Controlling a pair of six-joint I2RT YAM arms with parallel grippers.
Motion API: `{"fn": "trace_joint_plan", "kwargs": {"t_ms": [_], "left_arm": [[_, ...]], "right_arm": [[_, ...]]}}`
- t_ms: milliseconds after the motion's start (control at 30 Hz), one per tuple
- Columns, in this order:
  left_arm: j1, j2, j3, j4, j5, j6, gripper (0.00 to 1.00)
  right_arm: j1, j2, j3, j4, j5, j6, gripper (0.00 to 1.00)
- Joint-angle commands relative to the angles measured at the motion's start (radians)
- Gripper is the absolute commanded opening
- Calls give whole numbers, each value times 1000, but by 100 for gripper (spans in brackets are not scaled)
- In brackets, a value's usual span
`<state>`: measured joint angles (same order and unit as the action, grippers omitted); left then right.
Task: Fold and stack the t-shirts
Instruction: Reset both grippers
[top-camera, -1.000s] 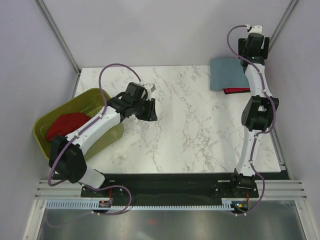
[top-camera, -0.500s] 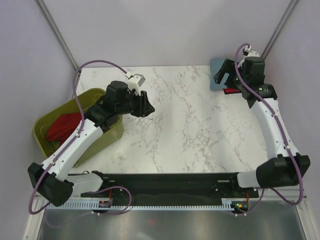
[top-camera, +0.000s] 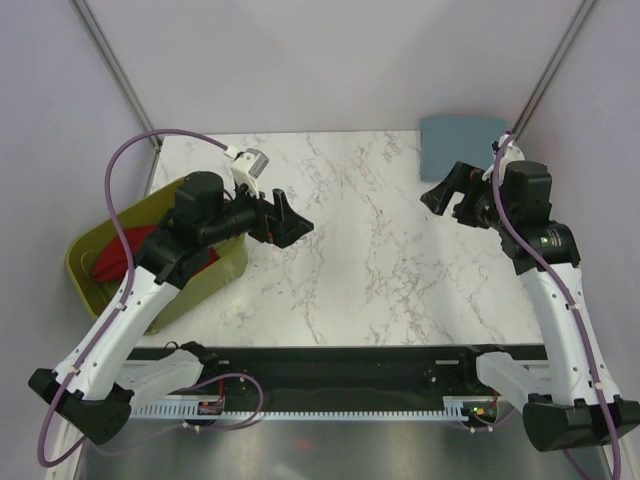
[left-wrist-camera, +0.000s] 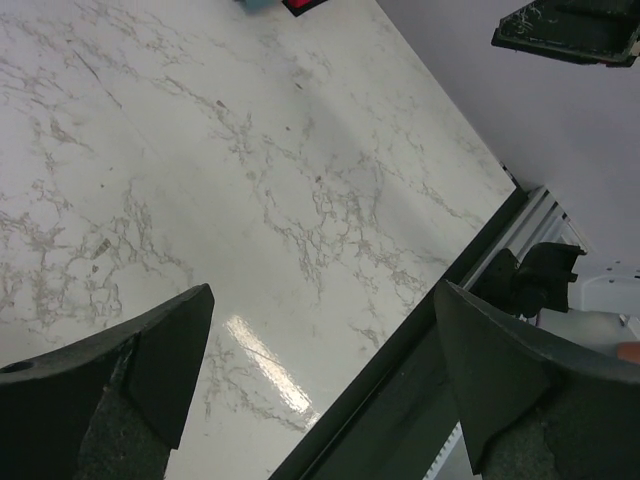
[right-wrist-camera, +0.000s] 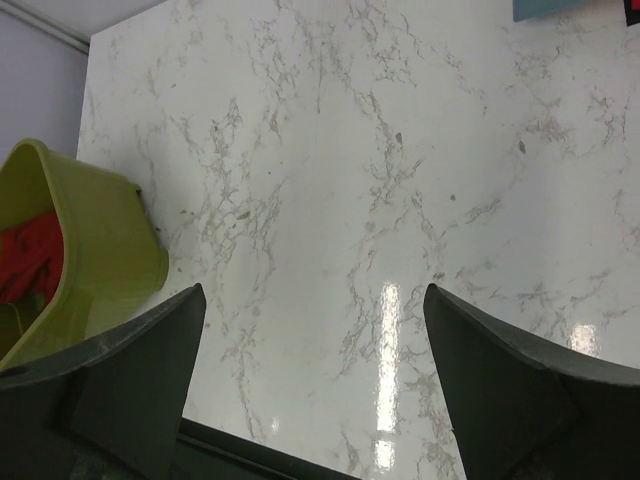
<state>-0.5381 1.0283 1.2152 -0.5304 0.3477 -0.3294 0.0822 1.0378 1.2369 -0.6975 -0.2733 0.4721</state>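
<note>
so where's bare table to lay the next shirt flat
The whole middle of the marble table is bare, from the olive tub across to the right edge. Crowded only at the far right corner, where the folded blue-grey shirt lies, and inside the tub.

White marble table (top-camera: 380, 270). Olive-green tub (top-camera: 215, 268) sits at the table edge, left of the left gripper (top-camera: 287, 217). Folded blue-grey t-shirt (top-camera: 460, 140) lies in the corner just beyond the right gripper (top-camera: 445, 195), with a red cloth edge (left-wrist-camera: 305, 5) touching it.
</note>
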Motion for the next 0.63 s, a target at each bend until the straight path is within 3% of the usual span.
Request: {"fn": "trace_joint_plan", "kwargs": {"t_ms": [0, 600], "left_arm": [[3, -34, -11, -5, 22, -39, 100], [3, -111, -13, -2, -47, -37, 100]], "right_arm": [[-2, -50, -51, -27, -12, 2, 98], [-2, -140, -70, 18, 39, -12, 98]]}}
